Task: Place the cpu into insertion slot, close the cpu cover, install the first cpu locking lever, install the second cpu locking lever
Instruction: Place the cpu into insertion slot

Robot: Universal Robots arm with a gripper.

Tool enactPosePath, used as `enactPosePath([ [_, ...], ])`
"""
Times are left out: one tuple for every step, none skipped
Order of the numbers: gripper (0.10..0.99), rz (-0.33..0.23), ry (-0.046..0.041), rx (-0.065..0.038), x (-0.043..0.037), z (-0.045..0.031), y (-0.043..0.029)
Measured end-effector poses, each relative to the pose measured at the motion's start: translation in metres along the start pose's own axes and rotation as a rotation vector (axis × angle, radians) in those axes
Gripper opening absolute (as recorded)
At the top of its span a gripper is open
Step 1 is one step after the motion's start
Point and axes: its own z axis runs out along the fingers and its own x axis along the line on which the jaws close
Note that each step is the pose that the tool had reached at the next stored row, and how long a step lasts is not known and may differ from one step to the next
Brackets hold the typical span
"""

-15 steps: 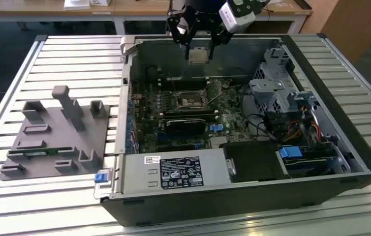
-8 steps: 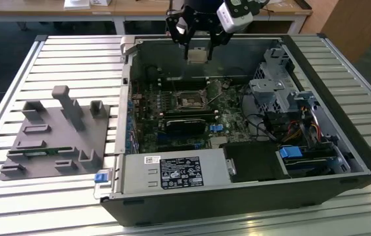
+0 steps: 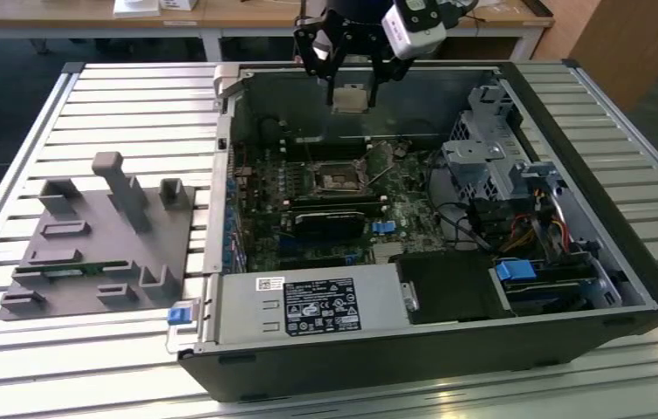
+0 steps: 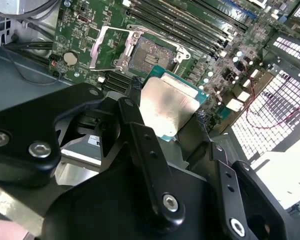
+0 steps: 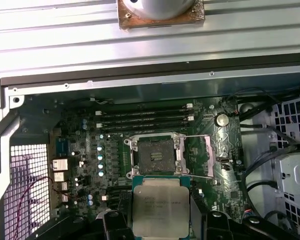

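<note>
Exterior view, starting from its left: a grey moulded plastic fixture block is lying well apart from the insertion slot. The slot is the small square black-framed socket on the green motherboard, inside the open black computer case. Above that socket and toward the case's far wall, my black two-fingered claw is hanging, clamped on two opposite edges of the cpu. This flat square chip with a dull silver-grey top is touching nothing but my fingers. In the second wrist view, the cpu cover, a thin silver metal frame, is standing swung open just beside the socket, leaving it bare. I am judging this to be step one: the chip is not yet seated. Seating it calls for squaring its edges with the socket frame and keeping it level.
</note>
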Motion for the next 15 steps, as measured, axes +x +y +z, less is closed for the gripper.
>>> enactPosePath([
  [0.541,0.002,-0.0002,0.000,0.0000,0.0000,0.0000],
  [0.541,0.005,-0.0004,0.000,0.0000,0.0000,0.0001],
  [0.541,0.007,-0.0006,0.000,0.0000,0.0000,0.0001],
  [0.541,0.009,-0.0008,0.000,0.0000,0.0000,0.0001],
  [0.541,0.011,-0.0010,0.000,0.0000,0.0000,0.0001],
  [0.541,0.013,-0.0012,0.000,0.0000,0.0000,0.0001],
  [0.541,0.015,-0.0014,0.000,0.0000,0.0000,0.0001],
  [0.541,0.017,-0.0015,0.000,0.0000,0.0000,0.0001],
  [0.541,0.019,-0.0017,0.000,0.0000,0.0000,0.0001],
  [0.541,0.020,-0.0018,0.000,0.0000,0.0000,0.0003],
  [0.541,0.022,-0.0019,0.000,0.0000,-0.0001,0.0003],
  [0.541,0.024,-0.0020,0.000,0.0000,-0.0001,0.0003],
  [0.541,0.026,-0.0023,0.000,0.0000,0.0000,0.0003],
  [0.541,0.028,-0.0025,0.000,0.0000,0.0000,0.0003],
  [0.541,0.031,-0.0028,-0.001,0.0000,0.0001,0.0003],
])
